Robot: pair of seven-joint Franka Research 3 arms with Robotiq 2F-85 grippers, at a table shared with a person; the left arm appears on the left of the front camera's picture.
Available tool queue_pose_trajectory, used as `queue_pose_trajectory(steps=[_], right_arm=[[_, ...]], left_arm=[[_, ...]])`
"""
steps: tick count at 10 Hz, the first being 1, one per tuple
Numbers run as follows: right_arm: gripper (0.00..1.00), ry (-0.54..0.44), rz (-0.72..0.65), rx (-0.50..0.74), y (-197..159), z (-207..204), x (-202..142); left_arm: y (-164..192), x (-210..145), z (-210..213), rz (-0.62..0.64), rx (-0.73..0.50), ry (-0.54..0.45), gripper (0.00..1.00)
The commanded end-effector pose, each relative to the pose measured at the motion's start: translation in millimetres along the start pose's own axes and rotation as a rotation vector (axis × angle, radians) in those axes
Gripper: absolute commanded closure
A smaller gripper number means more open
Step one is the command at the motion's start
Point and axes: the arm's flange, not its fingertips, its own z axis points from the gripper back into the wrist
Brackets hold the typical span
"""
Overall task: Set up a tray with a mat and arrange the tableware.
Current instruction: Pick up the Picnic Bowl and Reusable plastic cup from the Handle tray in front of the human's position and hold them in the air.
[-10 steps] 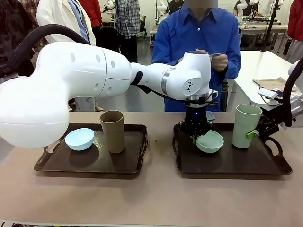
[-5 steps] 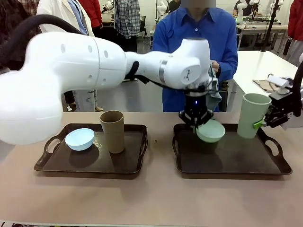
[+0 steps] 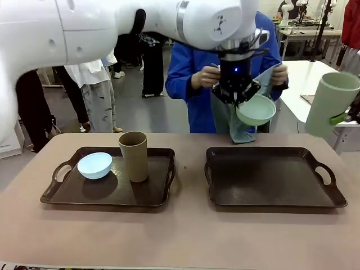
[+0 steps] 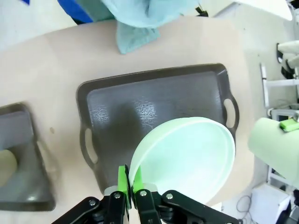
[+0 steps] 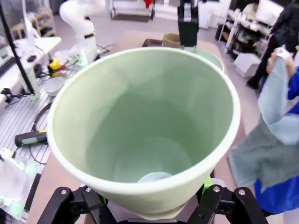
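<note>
Pinching the pale green bowl (image 3: pixel 256 109), left fingers (image 4: pixel 122 182) hang over bare tray (image 3: pixel 270 180); right fingers (image 3: pixel 339 118) clasp tumbler (image 3: pixel 331 104).

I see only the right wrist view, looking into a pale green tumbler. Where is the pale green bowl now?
Observer: The left gripper pinches the pale green bowl by its rim, in the air over the right tray.
Operator: What stands on the other tray?
Observer: On the left tray, a light blue bowl and a tan-brown tumbler, upright, side by side.
Operator: Is my pale green tumbler upright?
Observer: No, the front view shows it tilted, in the air.
</note>
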Motion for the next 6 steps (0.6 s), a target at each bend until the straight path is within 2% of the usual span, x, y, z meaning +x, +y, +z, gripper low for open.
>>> queue_pose_trajectory(steps=[1, 2, 3, 6], right_arm=[[0.20, 0.007, 0.017, -0.038, 19.2, 5.2, 24.9], [0.20, -0.008, 0.007, -0.019, 15.0, 7.9, 25.6], [0.20, 0.007, 0.024, -0.021, 9.7, 11.3, 17.6], [0.20, 0.007, 0.024, -0.021, 9.7, 11.3, 17.6]], left_arm=[[-2.4, -6.6, 4.7, 0.040, 0.063, -0.022, 1.00], [0.1, -7.9, 6.4, 0.046, 0.069, 0.018, 1.00], [-1.2, -3.8, 8.7, 0.002, 0.013, -0.011, 1.00], [-1.2, -3.8, 8.7, 0.002, 0.013, -0.011, 1.00]])
